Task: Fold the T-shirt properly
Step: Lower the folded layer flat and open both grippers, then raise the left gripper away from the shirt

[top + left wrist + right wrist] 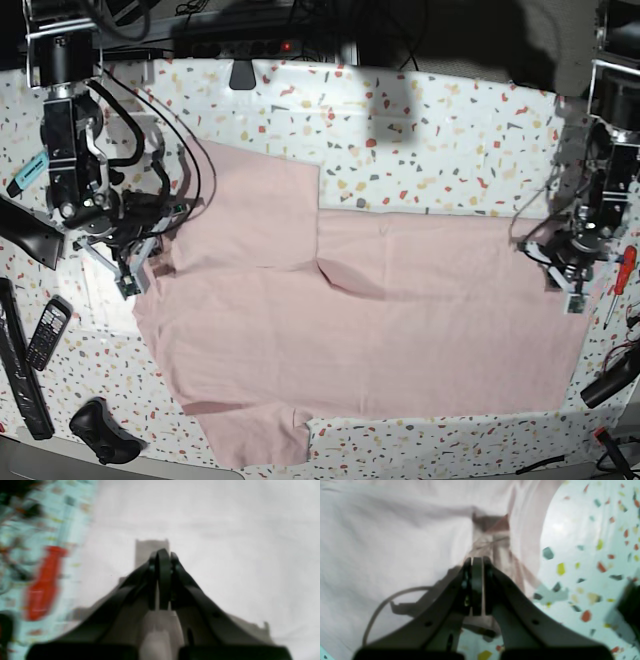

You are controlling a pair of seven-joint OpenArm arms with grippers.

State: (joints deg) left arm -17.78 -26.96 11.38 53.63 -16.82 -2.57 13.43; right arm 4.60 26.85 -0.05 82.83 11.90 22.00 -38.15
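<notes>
T-shirt (pixel 380 320) spread flat; wrist views: left gripper (pixel 162 555), right gripper (pixel 477 561) clenched, seemingly empty.

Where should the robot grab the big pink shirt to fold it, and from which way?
Best guess: pinch the T-shirt at its side edges, coming from above at each end. It lies flat and wide, so only edges give something to nip. The left gripper and right gripper already sit shut at opposite edges.
</notes>
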